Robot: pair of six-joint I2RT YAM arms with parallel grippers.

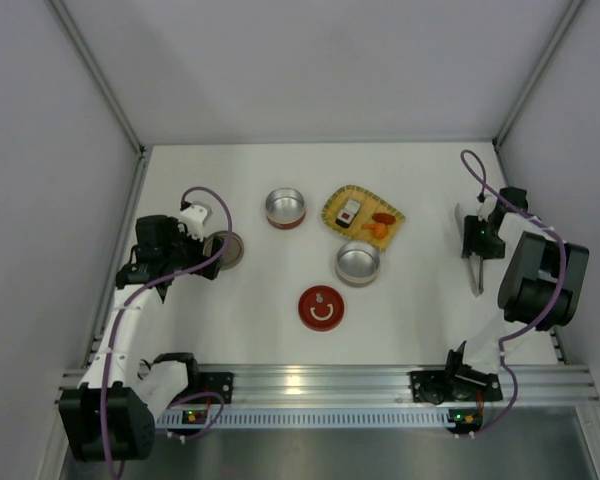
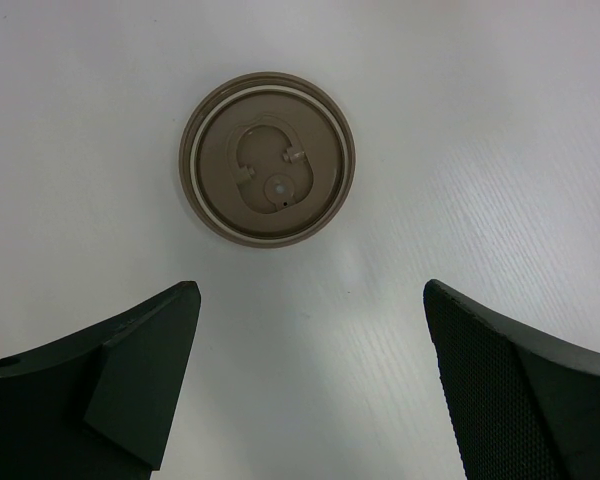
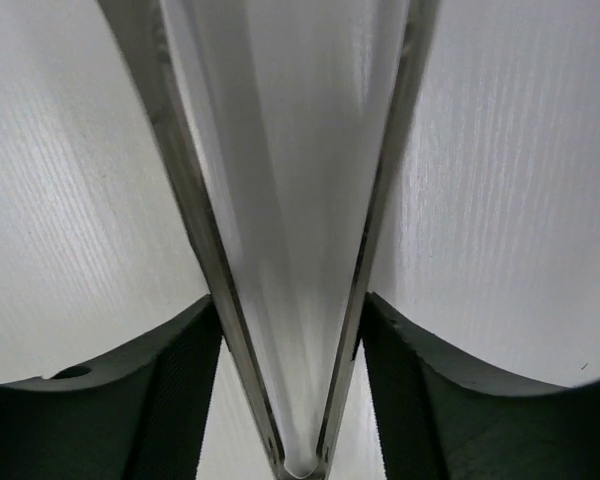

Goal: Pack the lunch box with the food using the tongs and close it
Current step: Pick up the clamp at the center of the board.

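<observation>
The slim metal tongs (image 3: 195, 230) lie on the table at the right, hinge end toward the wrist. My right gripper (image 3: 292, 305) is closing on them, each finger at the outside of one arm. In the top view the tongs (image 1: 477, 280) stick out toward the near edge below the right gripper (image 1: 477, 245). The food, a white block (image 1: 349, 210) and orange chunks (image 1: 380, 222), lies on a yellow woven tray (image 1: 332, 203). Two round lunch box tins (image 1: 285, 208) (image 1: 357, 263) stand near it. My left gripper (image 2: 310, 290) hangs open above the table, near a tan lid (image 2: 270, 158).
A red lid (image 1: 321, 307) lies flat near the front centre. The tan lid (image 1: 225, 250) sits just beside the left gripper (image 1: 208, 252). White walls enclose the table on three sides, and a metal rail (image 1: 320, 380) runs along the near edge.
</observation>
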